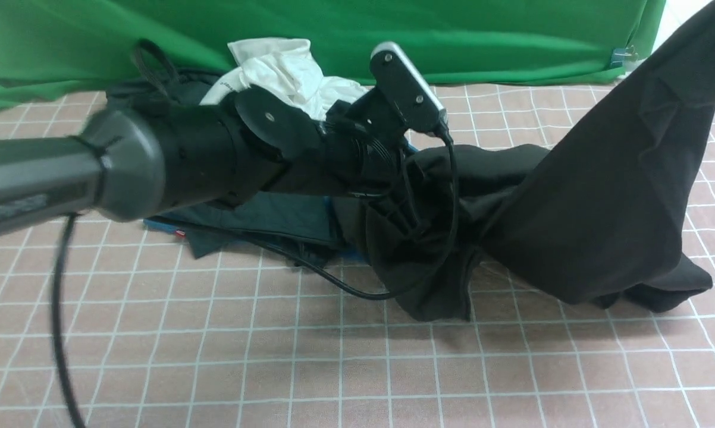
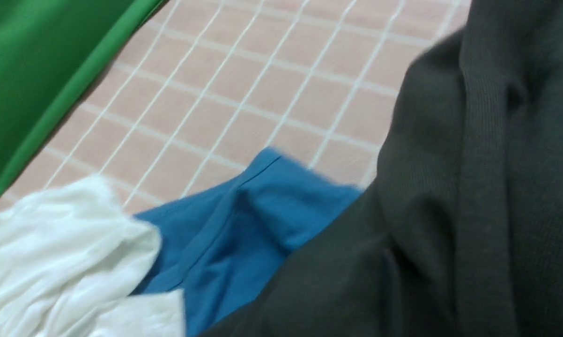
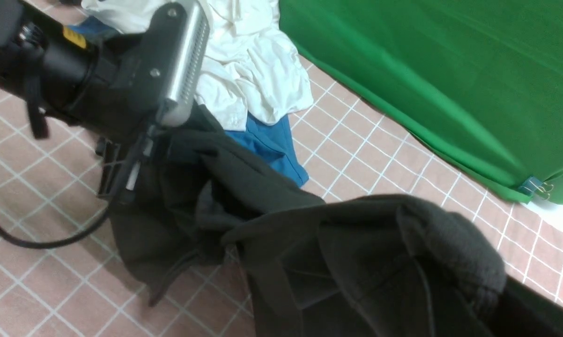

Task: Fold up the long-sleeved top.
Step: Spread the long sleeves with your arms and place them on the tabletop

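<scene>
The long-sleeved top [image 1: 601, 196] is a large black sweatshirt strung between my two grippers. Its right part rises steeply out of the front view's upper right corner, where my right gripper is out of frame. In the right wrist view, ribbed black cloth [image 3: 450, 248] is bunched over the right jaws and hides them. My left arm [image 1: 215, 154] reaches across from the left. The left gripper [image 3: 122, 178] is buried in the top's other end, and folds hang from it to the table. Black ribbed cloth [image 2: 473, 210] covers the left jaws in the left wrist view.
A crumpled white shirt [image 1: 286, 71], a blue garment [image 2: 244, 220] and a dark grey-green tee [image 1: 274, 217] lie behind and under my left arm. A black cable [image 1: 345, 285] loops over the pink checked tablecloth [image 1: 274, 356]. A green backdrop [image 1: 393, 30] closes the far side.
</scene>
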Controlling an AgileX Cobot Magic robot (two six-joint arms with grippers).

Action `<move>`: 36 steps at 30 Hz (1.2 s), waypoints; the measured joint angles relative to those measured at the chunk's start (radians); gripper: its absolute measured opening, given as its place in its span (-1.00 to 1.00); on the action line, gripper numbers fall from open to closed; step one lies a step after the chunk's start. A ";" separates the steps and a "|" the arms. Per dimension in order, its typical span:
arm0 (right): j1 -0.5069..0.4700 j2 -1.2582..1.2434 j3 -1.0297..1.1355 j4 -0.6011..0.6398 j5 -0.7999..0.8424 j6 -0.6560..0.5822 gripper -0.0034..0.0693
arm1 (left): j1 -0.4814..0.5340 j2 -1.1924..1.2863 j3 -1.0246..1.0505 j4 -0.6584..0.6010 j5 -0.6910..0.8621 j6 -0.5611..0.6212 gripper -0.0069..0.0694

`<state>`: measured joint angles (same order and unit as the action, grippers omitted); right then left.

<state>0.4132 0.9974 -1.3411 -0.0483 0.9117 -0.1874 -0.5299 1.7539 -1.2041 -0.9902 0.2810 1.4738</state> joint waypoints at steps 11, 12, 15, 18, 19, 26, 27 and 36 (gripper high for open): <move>0.000 -0.002 0.000 -0.040 -0.008 -0.058 -0.67 | 0.132 -0.264 -0.200 0.235 0.468 -0.388 -0.69; 0.000 -0.002 0.000 -0.056 -0.015 -0.060 -0.67 | 0.150 -0.271 -0.245 0.265 0.508 -0.412 -0.69; 0.000 -0.002 0.000 -0.155 -0.061 -0.029 -0.67 | 0.250 -0.268 -0.430 0.375 0.683 -0.523 -0.69; 0.000 -0.003 0.000 -0.200 -0.086 0.012 -0.67 | 0.316 -0.257 -0.539 0.440 0.779 -0.565 -0.69; 0.000 -0.003 0.000 -0.200 -0.086 0.020 -0.67 | 0.335 -0.256 -0.550 0.448 0.782 -0.569 -0.69; 0.000 -0.036 0.000 -0.128 -0.015 0.034 -0.67 | 0.452 -0.231 -0.573 0.505 0.835 -0.689 -0.69; 0.000 -0.044 0.000 -0.125 -0.005 0.035 -0.67 | 0.456 -0.224 -0.573 0.516 0.860 -0.698 -0.69; 0.000 -0.111 0.001 0.009 0.226 0.014 -0.67 | 0.459 -0.137 -0.573 0.526 0.950 -0.731 -0.69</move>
<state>0.4132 0.8863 -1.3403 -0.0393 1.1378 -0.1730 -0.0711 1.6170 -1.7767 -0.4639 1.2309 0.7426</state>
